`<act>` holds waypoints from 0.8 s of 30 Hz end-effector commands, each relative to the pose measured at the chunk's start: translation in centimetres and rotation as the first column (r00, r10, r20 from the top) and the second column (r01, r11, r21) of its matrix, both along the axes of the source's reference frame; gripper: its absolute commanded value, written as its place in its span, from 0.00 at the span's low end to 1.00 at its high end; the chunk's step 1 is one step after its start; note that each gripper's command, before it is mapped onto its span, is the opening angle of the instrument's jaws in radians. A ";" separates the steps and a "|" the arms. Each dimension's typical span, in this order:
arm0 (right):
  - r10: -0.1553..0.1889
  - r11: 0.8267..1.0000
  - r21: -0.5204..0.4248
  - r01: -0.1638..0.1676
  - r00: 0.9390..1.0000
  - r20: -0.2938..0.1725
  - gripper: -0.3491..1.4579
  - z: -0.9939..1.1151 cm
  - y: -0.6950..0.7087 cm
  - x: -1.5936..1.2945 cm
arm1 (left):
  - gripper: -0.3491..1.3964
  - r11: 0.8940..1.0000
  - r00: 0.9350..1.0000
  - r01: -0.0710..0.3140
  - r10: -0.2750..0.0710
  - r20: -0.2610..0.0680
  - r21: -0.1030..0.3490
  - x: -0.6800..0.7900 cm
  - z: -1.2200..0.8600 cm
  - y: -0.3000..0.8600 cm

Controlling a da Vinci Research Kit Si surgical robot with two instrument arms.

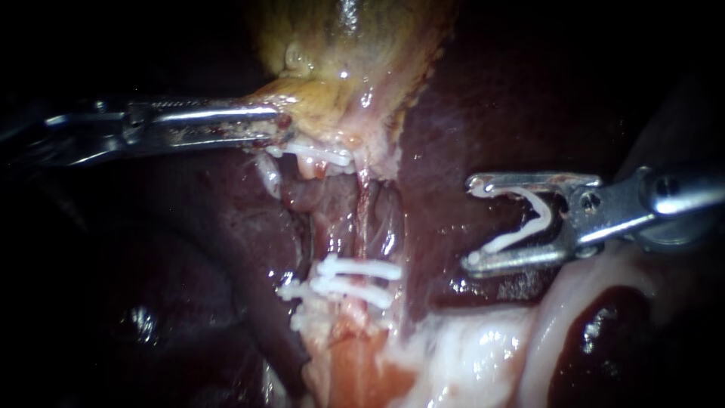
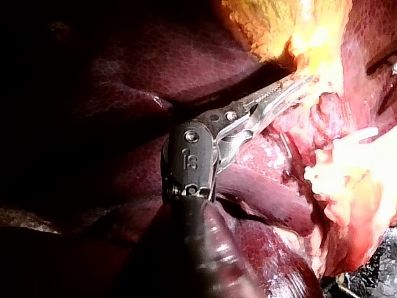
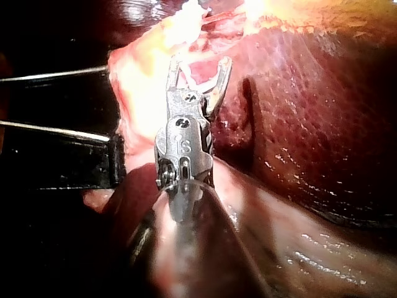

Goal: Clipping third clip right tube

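Right instrument (image 1: 471,224), at the frame's right edge, is held well apart from the right tube (image 1: 365,215) at centre. Its jaws are spread wide yet grip an unfired clip (image 1: 529,219). Only liver (image 1: 445,136) lies between. Lower clips (image 1: 355,279) and 1 upper clip (image 1: 325,155) are already set. Farther off, the gallbladder (image 1: 340,68) is clamped by the left instrument (image 1: 283,130), presumably to stretch the tube.

The liver (image 1: 483,98) spreads dark red-brown and glistening across the left and right of the frame. The yellowish gallbladder (image 1: 355,53) hangs at upper centre, wet with highlights. Pale whitish tissue (image 1: 483,355) lies along the lower right, beside a dark red patch.
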State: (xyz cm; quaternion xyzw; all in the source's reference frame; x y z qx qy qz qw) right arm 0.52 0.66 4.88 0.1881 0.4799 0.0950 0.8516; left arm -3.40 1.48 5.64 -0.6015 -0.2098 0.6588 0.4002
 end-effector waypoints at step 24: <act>0.043 0.998 0.048 -0.043 0.999 0.017 0.47 0.02 0.16 0.32 | 0.00 0.997 0.997 0.069 -0.068 0.038 -0.031 0.62 -0.62 0.43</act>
